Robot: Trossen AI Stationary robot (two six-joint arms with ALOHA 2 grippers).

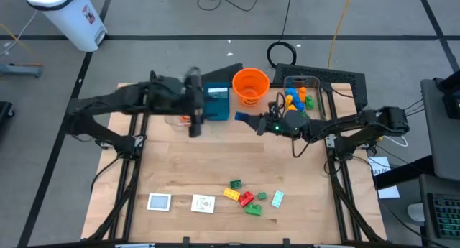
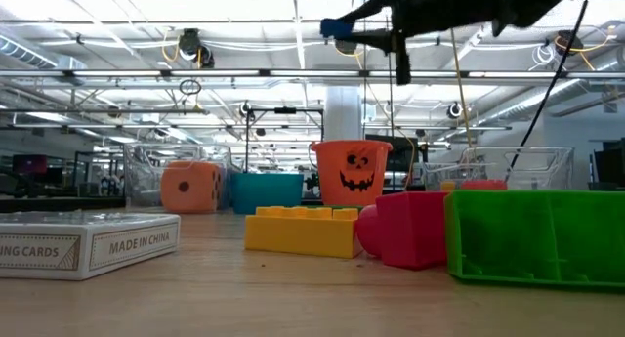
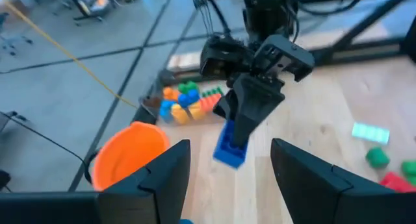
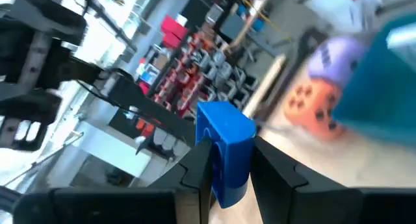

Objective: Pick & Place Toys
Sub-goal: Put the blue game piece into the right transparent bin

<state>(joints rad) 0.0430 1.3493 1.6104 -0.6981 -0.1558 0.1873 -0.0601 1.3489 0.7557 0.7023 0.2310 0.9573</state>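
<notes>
A white card box (image 2: 88, 244) printed MADE IN CHINA lies at the near edge of the pale wood surface (image 1: 215, 162), beside a second flat white card (image 1: 203, 203) and a loose cluster of studded plastic bricks: a yellow brick (image 2: 301, 230), a red brick (image 2: 410, 228) and a hollow green brick (image 2: 535, 234) that blocks the low view's right side. Past bare planks, the right hand (image 1: 248, 119) hangs above the surface, clenched on a glossy blue brick (image 4: 225, 146). Just beyond it stands an orange bucket (image 1: 251, 85) with a jack-o'-lantern face, a teal box (image 1: 215, 103) beside it and a clear bin (image 1: 302, 93) of mixed bricks to the right. The left hand (image 1: 194, 122) hovers by the teal box, fingers (image 3: 156, 175) spread and empty. An orange die (image 2: 190, 187) and a purple die (image 4: 335, 55) sit near the teal box.
</notes>
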